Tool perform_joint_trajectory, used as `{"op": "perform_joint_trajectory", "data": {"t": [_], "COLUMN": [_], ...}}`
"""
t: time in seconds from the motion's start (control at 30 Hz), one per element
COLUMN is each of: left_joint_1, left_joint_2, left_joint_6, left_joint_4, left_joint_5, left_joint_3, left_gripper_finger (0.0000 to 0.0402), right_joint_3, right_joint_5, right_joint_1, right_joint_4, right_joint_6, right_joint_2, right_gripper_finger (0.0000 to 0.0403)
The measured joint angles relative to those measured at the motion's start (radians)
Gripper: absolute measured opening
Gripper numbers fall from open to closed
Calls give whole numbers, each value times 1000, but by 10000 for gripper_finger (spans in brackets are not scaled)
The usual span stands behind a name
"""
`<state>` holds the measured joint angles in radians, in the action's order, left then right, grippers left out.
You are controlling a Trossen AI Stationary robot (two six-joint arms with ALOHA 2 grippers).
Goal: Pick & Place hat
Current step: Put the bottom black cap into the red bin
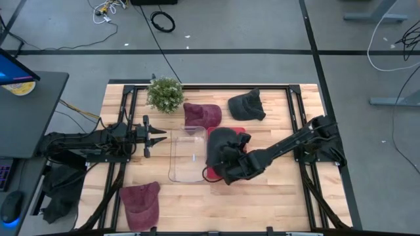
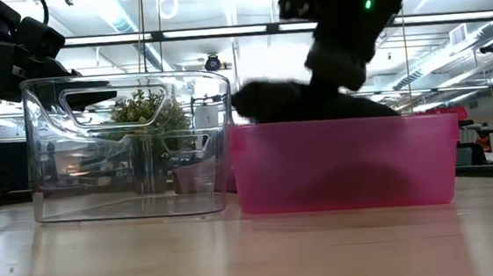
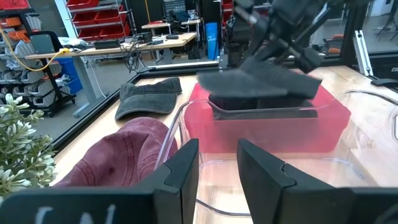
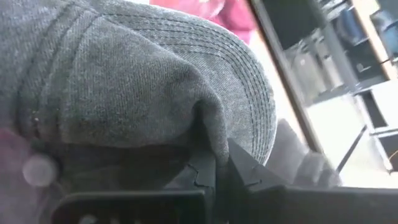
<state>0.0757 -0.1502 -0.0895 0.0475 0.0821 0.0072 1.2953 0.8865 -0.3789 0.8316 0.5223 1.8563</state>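
A dark grey hat (image 1: 223,141) sits over the pink bin (image 1: 241,131), with my right gripper (image 1: 226,164) shut on it from the near side. The low view shows the hat (image 2: 301,103) bulging above the pink bin's rim (image 2: 342,122). The left wrist view shows the hat (image 3: 264,84) spanning the bin's top. My left gripper (image 1: 161,137) waits open at the left wall of the clear bin (image 1: 176,157), touching nothing. My right gripper (image 4: 217,168) pinches a fold of the grey hat's crown cloth (image 4: 208,134) between its two fingers, close to the stitched brim (image 4: 249,81). The arm slants down from the table's right. The hat's lower part dips inside the pink bin (image 2: 346,170); whether it rests there, I cannot tell.
A maroon hat (image 1: 201,115) and another dark hat (image 1: 247,105) lie behind the bins. A second maroon hat (image 1: 140,203) lies near the front left edge. A potted plant (image 1: 165,94) stands at the far side. The clear bin touches the pink bin's left side.
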Motion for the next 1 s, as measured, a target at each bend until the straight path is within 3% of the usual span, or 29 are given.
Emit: {"op": "perform_joint_trajectory", "data": {"t": [0.27, 0.7, 1.0], "left_joint_1": [0, 0, 0], "left_joint_2": [0, 0, 0], "left_joint_6": [0, 0, 0], "left_joint_4": [0, 0, 0], "left_joint_5": [0, 0, 0], "left_joint_3": [0, 0, 0], "left_gripper_finger": [115, 115, 115], "right_joint_3": [1, 5, 1], "right_joint_5": [-106, -157, -165], "right_joint_1": [57, 90, 71], "right_joint_4": [1, -11, 6], "right_joint_6": [-33, -104, -135], "right_joint_2": [75, 144, 136], "right_gripper_finger": [7, 11, 43]}}
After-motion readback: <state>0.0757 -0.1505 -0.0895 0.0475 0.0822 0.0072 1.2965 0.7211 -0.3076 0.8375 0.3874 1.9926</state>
